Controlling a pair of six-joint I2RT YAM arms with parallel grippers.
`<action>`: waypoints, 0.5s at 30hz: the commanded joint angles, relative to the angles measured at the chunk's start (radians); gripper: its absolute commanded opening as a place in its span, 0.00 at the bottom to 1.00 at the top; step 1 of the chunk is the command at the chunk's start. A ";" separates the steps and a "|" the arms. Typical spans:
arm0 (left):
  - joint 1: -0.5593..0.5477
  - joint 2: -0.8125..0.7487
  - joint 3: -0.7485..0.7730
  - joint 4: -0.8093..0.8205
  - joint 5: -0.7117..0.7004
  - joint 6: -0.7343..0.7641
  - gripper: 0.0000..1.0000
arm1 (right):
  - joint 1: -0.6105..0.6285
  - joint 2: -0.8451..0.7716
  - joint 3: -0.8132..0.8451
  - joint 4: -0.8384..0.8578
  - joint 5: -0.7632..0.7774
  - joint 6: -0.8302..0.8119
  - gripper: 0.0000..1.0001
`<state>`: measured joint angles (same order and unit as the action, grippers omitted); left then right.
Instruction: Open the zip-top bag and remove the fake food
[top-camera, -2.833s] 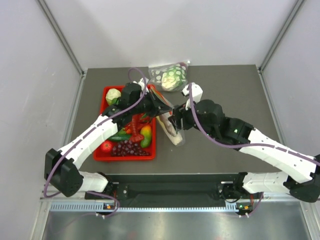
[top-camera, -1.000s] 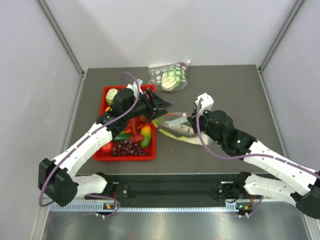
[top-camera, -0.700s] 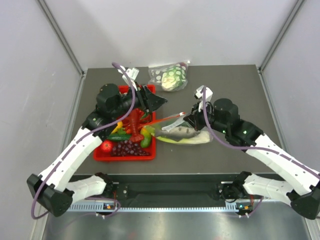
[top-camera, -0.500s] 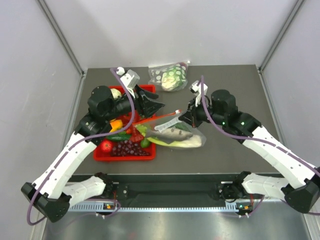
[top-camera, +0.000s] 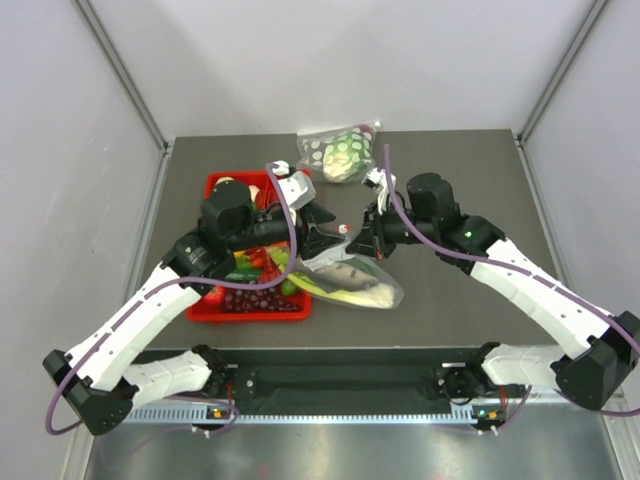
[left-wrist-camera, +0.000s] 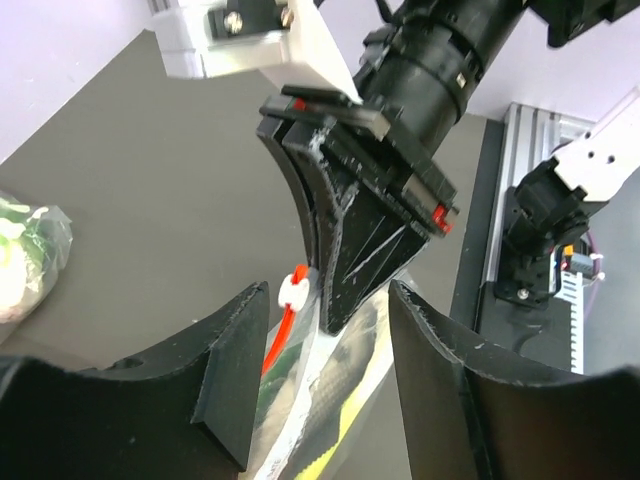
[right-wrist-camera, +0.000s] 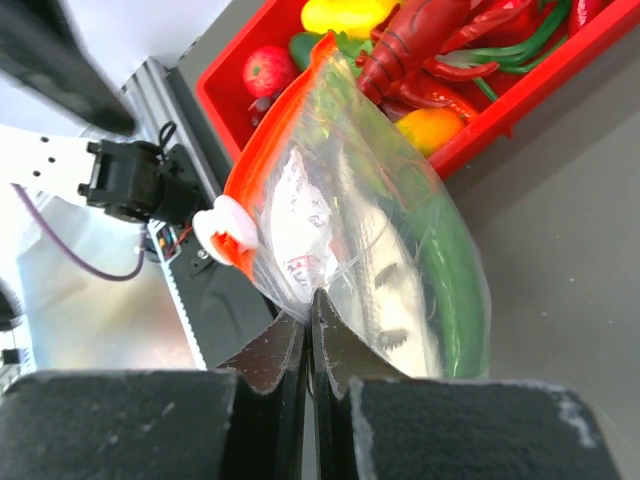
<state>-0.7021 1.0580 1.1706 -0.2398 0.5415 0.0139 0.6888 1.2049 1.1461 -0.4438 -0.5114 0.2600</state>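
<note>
The zip-top bag (top-camera: 352, 282) hangs clear and crinkly just right of the red tray, its orange-red zip strip (right-wrist-camera: 268, 155) on top with a white slider (right-wrist-camera: 224, 233). My right gripper (right-wrist-camera: 312, 303) is shut on the bag's plastic just below the strip. Inside lies the fake food: a grey fish (right-wrist-camera: 385, 285), a slim green piece (right-wrist-camera: 452, 262) and a pale green-white stalk (top-camera: 345, 295). My left gripper (left-wrist-camera: 330, 335) stands open, one finger on each side of the bag's top beside the slider (left-wrist-camera: 293, 288), facing the right gripper's shut fingers (left-wrist-camera: 350, 250).
A red tray (top-camera: 208, 310) at the left holds grapes (top-camera: 255, 297), a red lobster (right-wrist-camera: 430, 45) and other toy food. A clear bag printed with white dots (top-camera: 340, 153) lies at the far edge. The right half of the table is bare grey.
My left arm swung out to the left, then came back, its jaws now straddling the bag's top. My right gripper moved down a little and closed on the bag's upper edge.
</note>
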 joint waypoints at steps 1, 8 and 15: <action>-0.004 0.003 0.008 -0.012 0.009 0.064 0.56 | -0.023 -0.007 0.061 0.053 -0.084 0.024 0.00; -0.004 0.002 -0.026 0.016 -0.026 0.098 0.62 | -0.026 0.010 0.072 0.048 -0.173 0.031 0.00; -0.004 0.034 -0.035 0.051 0.021 0.063 0.62 | -0.026 0.016 0.076 0.045 -0.194 0.036 0.00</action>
<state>-0.7021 1.0828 1.1469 -0.2481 0.5350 0.0776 0.6754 1.2247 1.1614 -0.4435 -0.6575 0.2859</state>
